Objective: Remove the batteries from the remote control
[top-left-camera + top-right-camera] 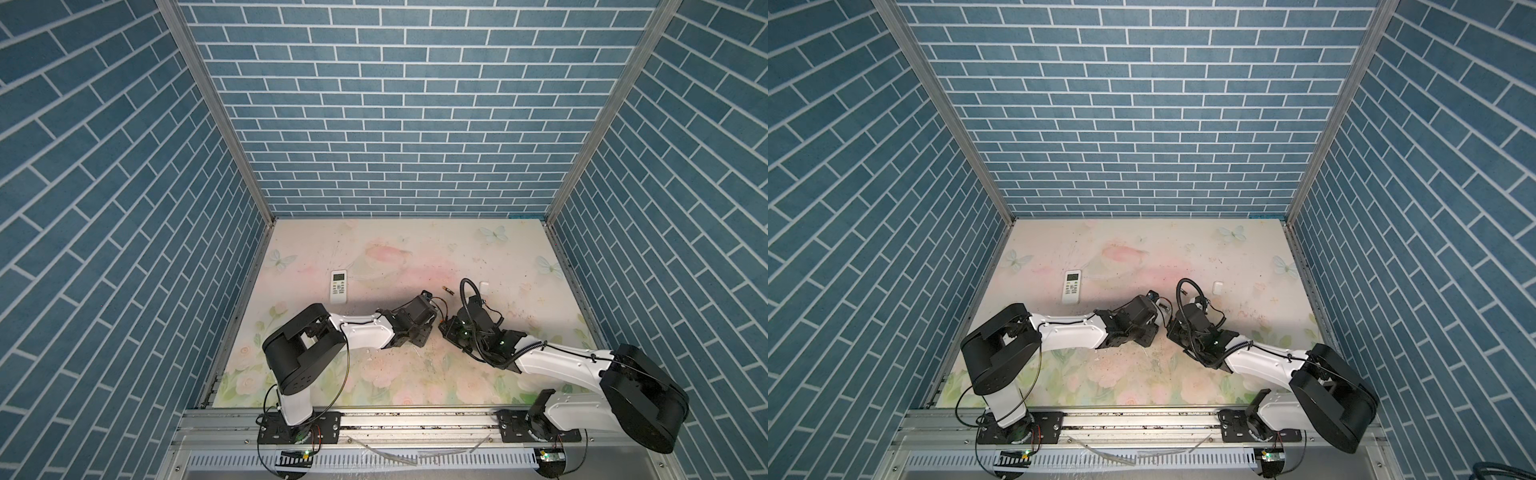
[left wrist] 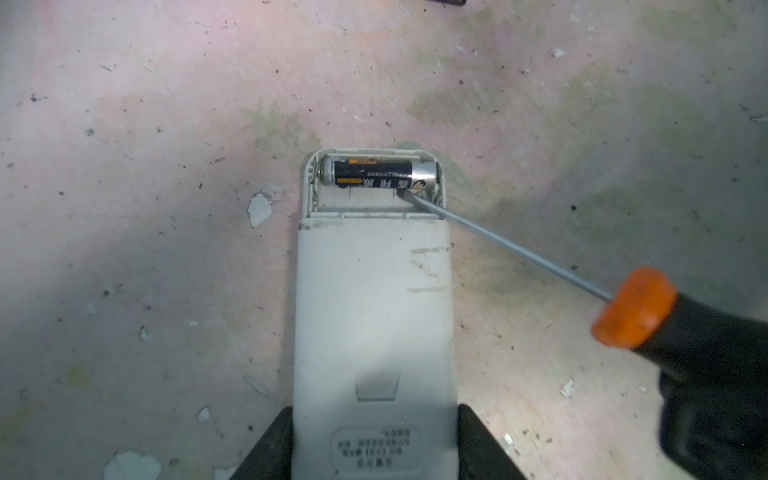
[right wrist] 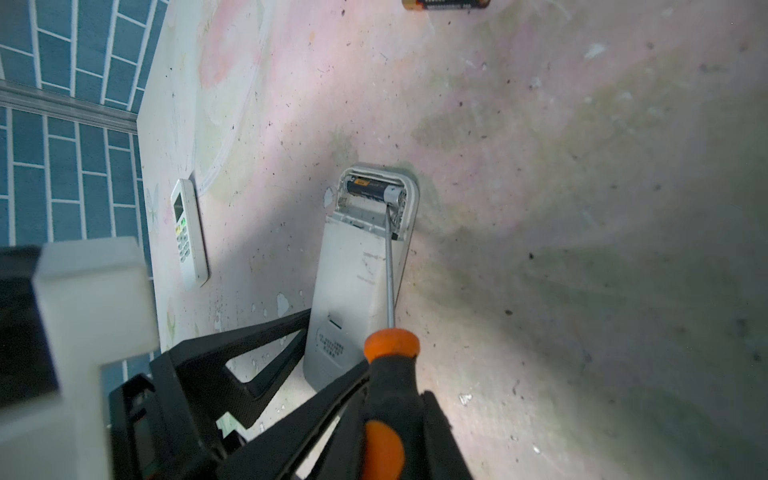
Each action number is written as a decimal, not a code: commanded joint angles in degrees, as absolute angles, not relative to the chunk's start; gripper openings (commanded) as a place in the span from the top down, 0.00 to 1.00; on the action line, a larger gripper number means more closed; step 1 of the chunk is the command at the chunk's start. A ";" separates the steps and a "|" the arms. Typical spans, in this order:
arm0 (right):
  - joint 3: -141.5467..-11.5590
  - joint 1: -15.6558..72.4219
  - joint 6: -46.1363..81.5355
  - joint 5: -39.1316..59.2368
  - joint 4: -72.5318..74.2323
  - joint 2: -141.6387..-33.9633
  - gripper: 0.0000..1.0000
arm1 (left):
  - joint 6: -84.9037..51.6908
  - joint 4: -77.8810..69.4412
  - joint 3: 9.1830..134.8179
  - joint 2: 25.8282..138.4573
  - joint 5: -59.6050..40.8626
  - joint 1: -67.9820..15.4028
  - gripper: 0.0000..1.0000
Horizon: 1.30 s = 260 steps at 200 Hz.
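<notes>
The remote control [image 2: 374,311] is a smooth, long, grey-white plastic box with round corners, and it lies face down on the table [image 1: 415,249]. The left gripper [image 2: 374,415] holds it by its lower end, with one flat black finger pressed on each long side. The lid is off the far end, so the little tray there is open. One battery [image 2: 374,173] lies across the tray, close to the end wall. It is a small round stick, black with orange marks and one shiny silver end. The right gripper [image 3: 392,386] is closed tight on the fat black handle of a screwdriver [image 3: 392,343] with an orange ring. The thin grey metal rod slants down over the side of the remote control, and its flat tip sits in the slot next to the battery, touching the silver end. A second battery [image 1: 448,291] lies loose on the table past the open end, apart from it. The table has a soft pink and green flower picture, scratched and chipped in spots, and it is bare right around the open end. Another remote [image 1: 338,286] lies buttons up, well apart, nearer the left wall. A small white cover [image 1: 483,286] lies behind the right arm. Blue brick walls [image 1: 374,124] close in three sides.
</notes>
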<state>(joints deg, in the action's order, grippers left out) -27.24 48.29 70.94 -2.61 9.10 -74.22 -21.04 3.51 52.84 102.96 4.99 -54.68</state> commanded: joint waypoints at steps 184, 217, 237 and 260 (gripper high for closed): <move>-23.69 48.61 70.92 0.39 18.56 -79.54 1.00 | -21.53 18.90 46.85 109.29 -2.64 -55.45 0.46; -22.96 48.61 70.32 1.30 18.95 -79.02 1.00 | -21.60 18.73 46.94 109.47 -2.72 -55.44 0.46; -22.21 48.60 70.06 1.61 19.21 -78.49 1.00 | -21.64 18.65 46.93 109.50 -2.81 -55.41 0.46; -21.95 48.58 70.06 1.92 19.19 -78.14 1.00 | -21.61 18.83 47.02 109.51 -2.81 -55.45 0.46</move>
